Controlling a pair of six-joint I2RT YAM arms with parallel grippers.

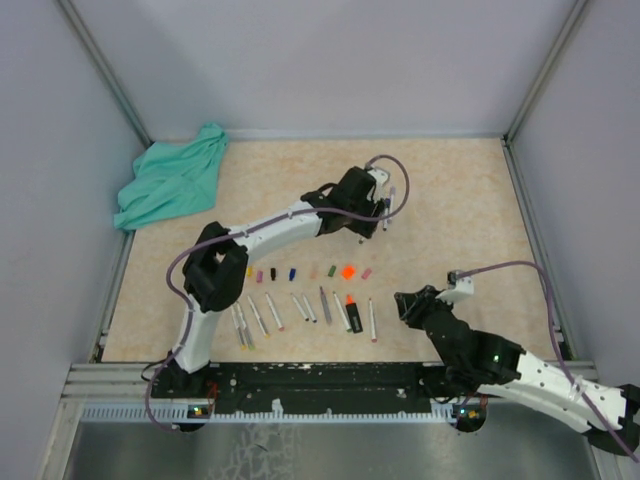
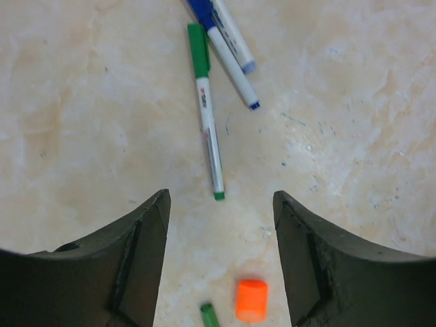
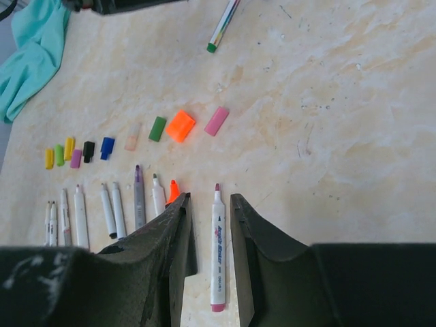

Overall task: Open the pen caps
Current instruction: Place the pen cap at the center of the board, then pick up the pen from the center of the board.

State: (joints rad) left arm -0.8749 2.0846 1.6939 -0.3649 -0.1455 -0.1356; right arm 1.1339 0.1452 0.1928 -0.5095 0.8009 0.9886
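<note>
The pen caps lie in a row on the table: yellow (image 3: pixel 69 148), black (image 3: pixel 88 150), blue (image 3: pixel 107 148), green (image 3: pixel 157 129), the larger orange cap (image 3: pixel 180 126) and pink (image 3: pixel 216 120). Below them lies a row of uncapped pens (image 3: pixel 139 197). My left gripper (image 2: pixel 221 196) hangs open and empty beyond the row, with the orange cap (image 2: pixel 251 300) and a green cap (image 2: pixel 210 317) on the table under it. A capped green pen (image 2: pixel 206 116) and blue pens (image 2: pixel 225 41) lie ahead. My right gripper (image 3: pixel 210 199) is narrowly open above a white pink-tipped marker (image 3: pixel 218 252), not touching it.
A teal cloth (image 1: pixel 172 180) is bunched in the far left corner. Grey walls and metal posts (image 1: pixel 540 70) close in the table on three sides. The left arm (image 1: pixel 270 228) stretches across the middle, and the right arm (image 1: pixel 500 365) lies low at the near right.
</note>
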